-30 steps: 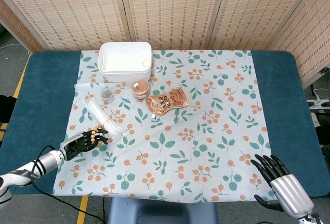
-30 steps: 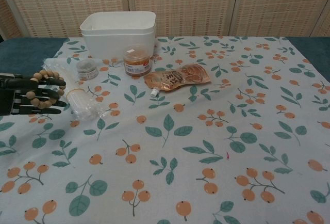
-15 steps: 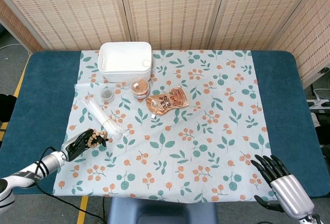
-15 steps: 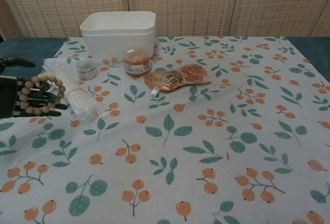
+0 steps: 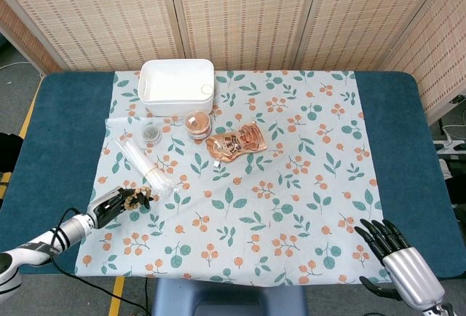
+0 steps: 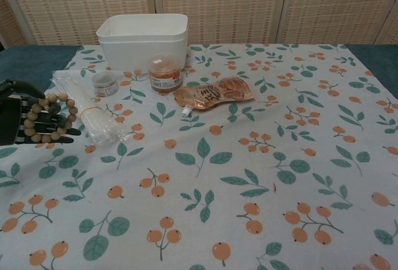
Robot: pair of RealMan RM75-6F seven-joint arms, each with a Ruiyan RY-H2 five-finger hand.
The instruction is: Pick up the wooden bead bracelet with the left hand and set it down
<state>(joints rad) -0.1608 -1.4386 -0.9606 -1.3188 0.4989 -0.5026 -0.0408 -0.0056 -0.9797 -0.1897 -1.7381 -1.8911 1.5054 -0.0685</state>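
The wooden bead bracelet (image 5: pixel 134 198) (image 6: pixel 47 119), a loop of light tan beads, hangs around the dark fingers of my left hand (image 5: pixel 115 205) (image 6: pixel 25 121) at the table's front left. That hand holds it low over the leaf-print cloth, just left of a clear plastic bag (image 6: pixel 90 112). Whether the beads touch the cloth I cannot tell. My right hand (image 5: pixel 397 256) rests at the table's front right corner, fingers spread and holding nothing; the chest view does not show it.
A white bin (image 5: pixel 176 87) stands at the back left. In front of it are a small grey-lidded jar (image 5: pixel 151 135), an orange-lidded tub (image 5: pixel 197 124) and an orange pouch (image 5: pixel 234 142). The clear bag (image 5: pixel 145 167) lies right beside my left hand.
My left hand has stayed in about the same place with the bracelet still on its fingers. The right hand has not moved.
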